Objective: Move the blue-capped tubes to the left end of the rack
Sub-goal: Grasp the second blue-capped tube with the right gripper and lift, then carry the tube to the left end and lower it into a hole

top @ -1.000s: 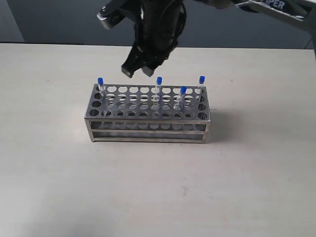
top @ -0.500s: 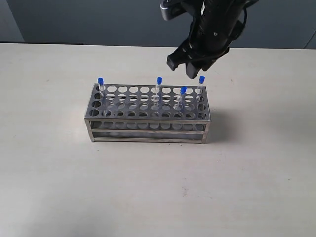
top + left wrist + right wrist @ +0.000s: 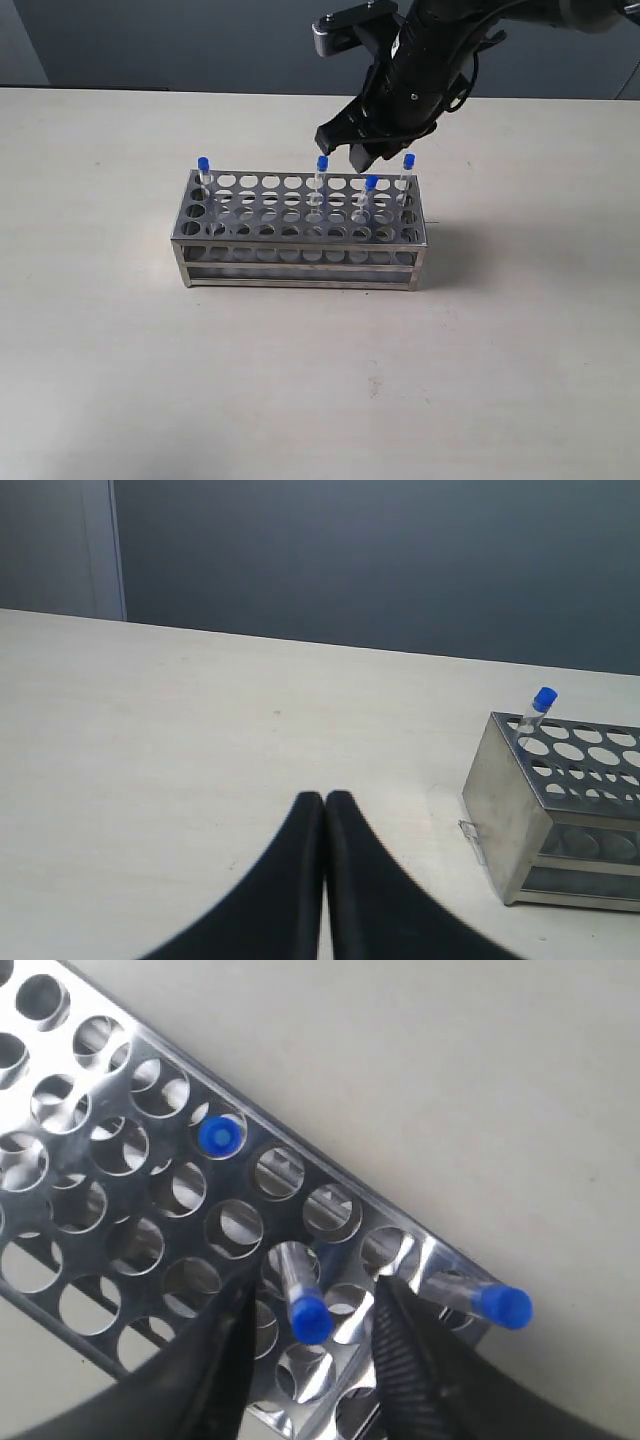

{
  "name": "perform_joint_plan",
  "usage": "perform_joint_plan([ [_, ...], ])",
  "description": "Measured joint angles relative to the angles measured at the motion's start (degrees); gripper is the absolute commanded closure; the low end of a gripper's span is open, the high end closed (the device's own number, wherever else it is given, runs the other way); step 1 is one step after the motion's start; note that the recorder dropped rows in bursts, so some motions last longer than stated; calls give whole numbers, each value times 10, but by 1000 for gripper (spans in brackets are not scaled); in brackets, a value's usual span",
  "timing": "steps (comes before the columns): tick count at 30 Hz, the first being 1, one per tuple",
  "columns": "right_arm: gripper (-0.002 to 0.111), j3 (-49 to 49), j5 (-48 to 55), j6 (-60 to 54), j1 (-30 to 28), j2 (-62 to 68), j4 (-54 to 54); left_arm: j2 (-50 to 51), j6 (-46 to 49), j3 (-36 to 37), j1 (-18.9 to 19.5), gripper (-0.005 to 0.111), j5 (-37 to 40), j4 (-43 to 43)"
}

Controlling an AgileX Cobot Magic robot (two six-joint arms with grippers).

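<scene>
The steel rack stands mid-table. Blue-capped tubes sit in it: one at the left end, one mid-rack, one further right, one at the right end. My right gripper hangs open just above the rack's right half. In the right wrist view this gripper has its fingers on either side of one tube's cap without touching it; the end tube lies outside. My left gripper is shut and empty, well away from the rack, whose left end is ahead and to the right.
The pale table stretches round the rack on all sides. A dark wall runs behind the table's far edge. The left arm does not show in the exterior view.
The right gripper swung from above the rack's middle to above its right end, then shifted back left and lower over the tubes. The tubes and rack have not moved.
</scene>
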Motion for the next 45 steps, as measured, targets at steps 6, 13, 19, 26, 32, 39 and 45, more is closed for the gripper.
perform_joint_plan([
  [6, 70, 0, -6, 0, 0, 25, 0, 0, 0, 0, 0, 106, 0, 0],
  [13, 99, 0, -17, 0, 0, 43, 0, 0, 0, 0, 0, 106, 0, 0],
  [19, 109, 0, -24, -2, 0, 43, 3, 0, 0, 0, 0, 106, 0, 0],
  [26, 109, 0, -6, -2, 0, -15, 1, 0, 0, 0, 0, 106, 0, 0],
  [32, 109, 0, 6, -3, 0, -69, 1, 0, 0, 0, 0, 106, 0, 0],
  [39, 109, 0, 7, -17, 15, -111, -1, 0, 0, 0, 0, 106, 0, 0],
  [45, 109, -12, -28, -91, 62, -110, 34, 0, 0, 0, 0, 106, 0, 0],
])
